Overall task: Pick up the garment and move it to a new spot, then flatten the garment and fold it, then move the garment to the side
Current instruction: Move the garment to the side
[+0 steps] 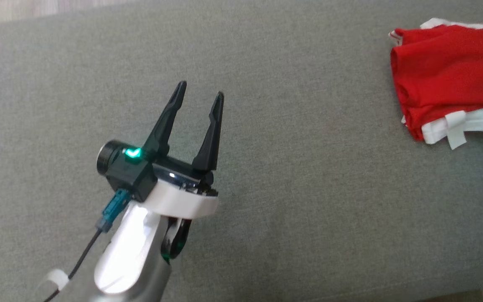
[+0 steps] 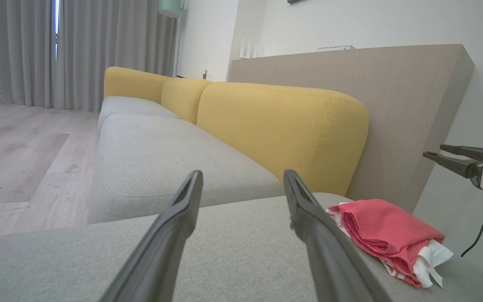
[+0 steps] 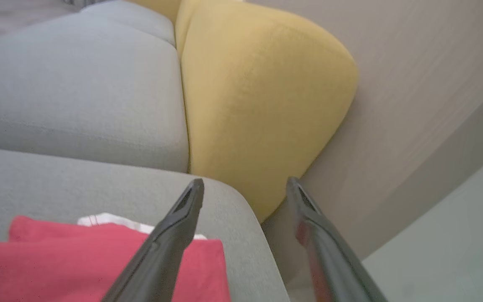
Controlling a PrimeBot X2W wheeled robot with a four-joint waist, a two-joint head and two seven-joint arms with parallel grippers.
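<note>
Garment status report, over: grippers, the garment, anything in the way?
Left gripper open, empty, over bare cushion. Right gripper open, above the garment, clear of it. Garment folded, red and white, at cushion's right end. Nothing in the way.

Open cushion (image 1: 308,188) L of garment (image 1: 447,75)

The garment (image 1: 447,75) is soft, matt red cloth with white cloth edges. The seat cushion (image 1: 308,188) is grey woven fabric, rough and matt. The left gripper (image 1: 201,89) looks like matt dark plastic, and its forearm (image 1: 128,251) has a glossy, smooth, pale shell. The far backrest (image 2: 283,126) is yellow woven cloth, and the floor (image 2: 15,155) is matt wood.
</note>
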